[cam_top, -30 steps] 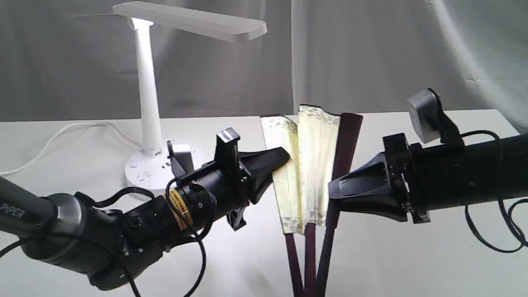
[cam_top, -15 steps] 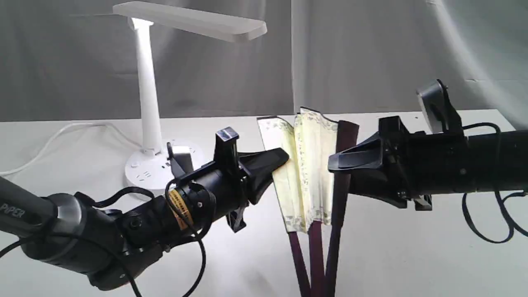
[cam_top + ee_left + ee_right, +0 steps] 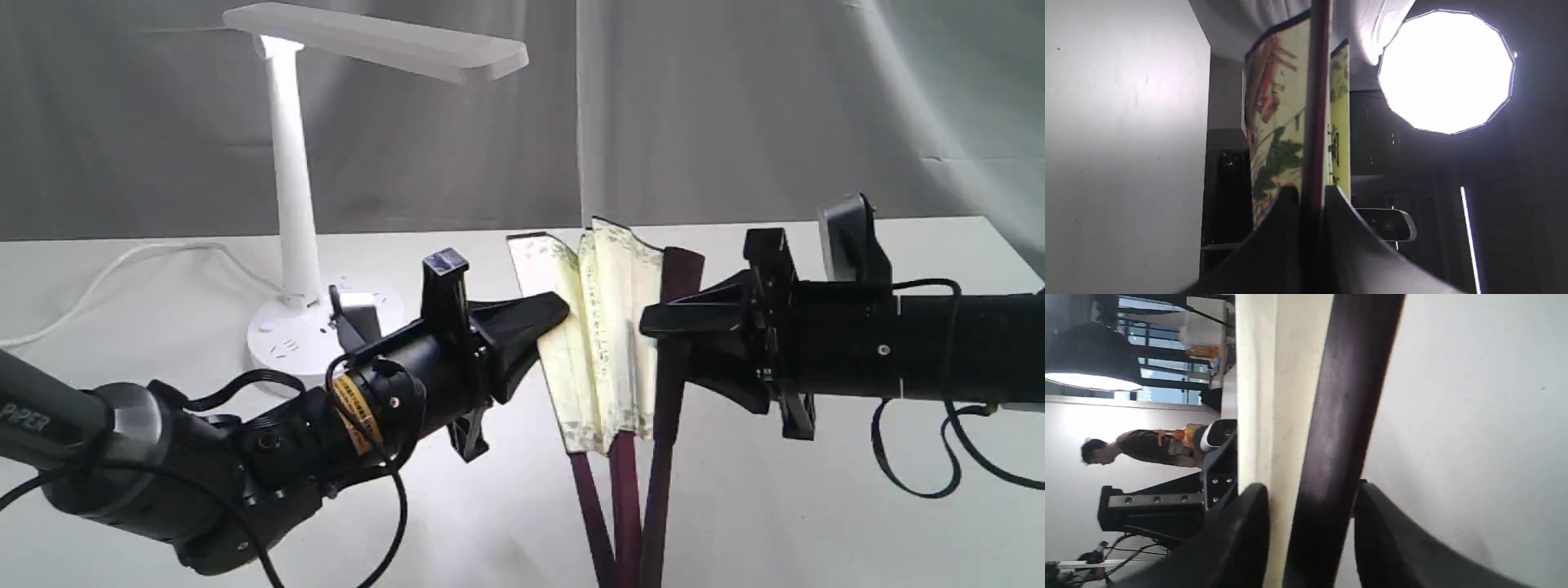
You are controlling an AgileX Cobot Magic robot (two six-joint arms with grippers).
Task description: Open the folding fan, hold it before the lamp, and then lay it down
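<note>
Over white table, left claw clamps folding fan (right claw: grip unclear).

We see a white table with a grey cloth backdrop hanging behind it. In the left wrist view a bright many-sided studio light glares. In the right wrist view a dark-haired person appears near some windows.

Your left arm is matte black past a grey link lettered PIPER, with a yellow label band; your right arm is a black tube trailing a looped black cable. Your left gripper and right gripper share broad, tapering black fingers.
</note>
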